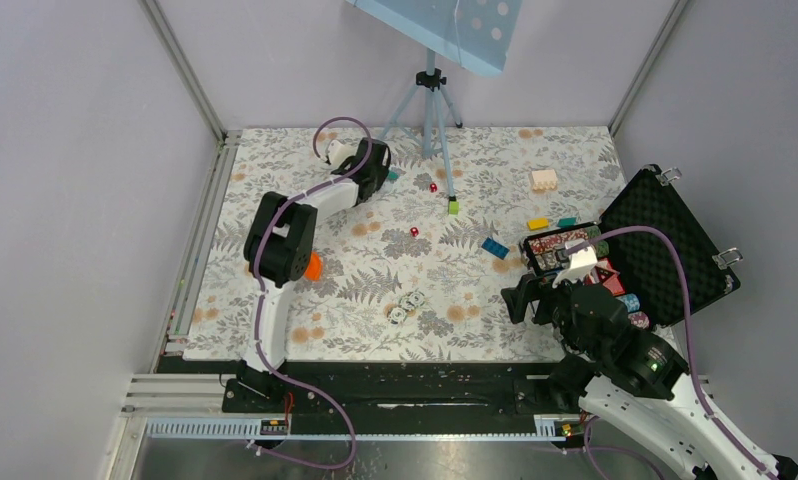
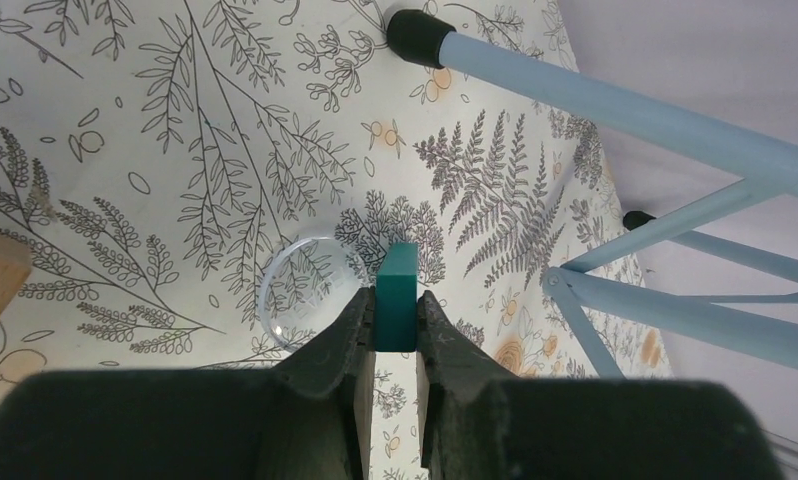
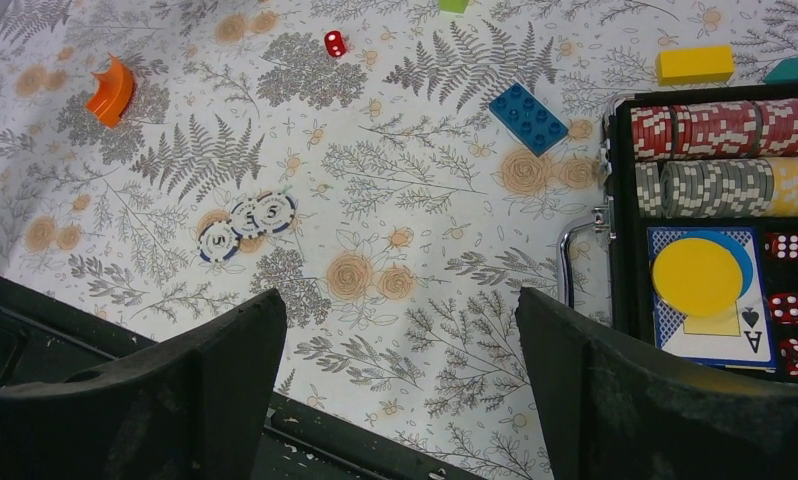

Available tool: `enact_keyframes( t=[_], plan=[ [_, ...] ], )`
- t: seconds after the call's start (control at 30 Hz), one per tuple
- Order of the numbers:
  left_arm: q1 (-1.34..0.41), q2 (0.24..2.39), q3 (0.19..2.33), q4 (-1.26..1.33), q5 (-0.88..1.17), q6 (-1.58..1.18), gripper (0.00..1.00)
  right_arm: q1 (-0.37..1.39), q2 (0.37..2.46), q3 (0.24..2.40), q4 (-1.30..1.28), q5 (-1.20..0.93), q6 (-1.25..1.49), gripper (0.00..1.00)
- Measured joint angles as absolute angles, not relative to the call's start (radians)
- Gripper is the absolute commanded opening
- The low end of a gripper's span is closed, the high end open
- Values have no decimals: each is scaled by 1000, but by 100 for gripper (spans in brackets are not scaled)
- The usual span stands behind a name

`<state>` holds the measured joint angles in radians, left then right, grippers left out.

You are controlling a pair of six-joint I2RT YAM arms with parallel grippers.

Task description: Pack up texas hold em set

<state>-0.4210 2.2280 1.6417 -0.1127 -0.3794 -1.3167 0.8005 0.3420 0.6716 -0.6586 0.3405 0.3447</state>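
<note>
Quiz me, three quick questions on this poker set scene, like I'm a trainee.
1. True or false: the briefcase lid is shut.
2. The left gripper is shut on: A) a red die B) the teal brick C) a yellow brick.
3. How many blue-and-white chips lie loose on the table?
Key: 1 false; 2 B; 3 three.
</note>
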Motion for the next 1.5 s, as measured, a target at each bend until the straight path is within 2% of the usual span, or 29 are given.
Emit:
enact_keyframes(
  t=[0.53, 0.9, 1.3, 1.43, 1.5],
  plan=[
    [-438, 2105, 1520, -206, -495, -1256, 0, 801, 342, 662, -665, 340, 347, 92],
    [-453, 1972, 1363, -266, -562, -1303, 0, 801, 342, 657, -664, 340, 350, 92],
    [-572, 1628, 1032, -470, -673, -1439, 0, 801, 371, 646, -636, 325, 356, 92],
    [-611, 1493, 940, -445, -643, -1330, 0, 801, 392, 644, -623, 320, 355, 92],
    [-609, 1456, 898, -342, -577, -1252, 0, 801, 398, 642, -614, 316, 355, 92]
  ],
)
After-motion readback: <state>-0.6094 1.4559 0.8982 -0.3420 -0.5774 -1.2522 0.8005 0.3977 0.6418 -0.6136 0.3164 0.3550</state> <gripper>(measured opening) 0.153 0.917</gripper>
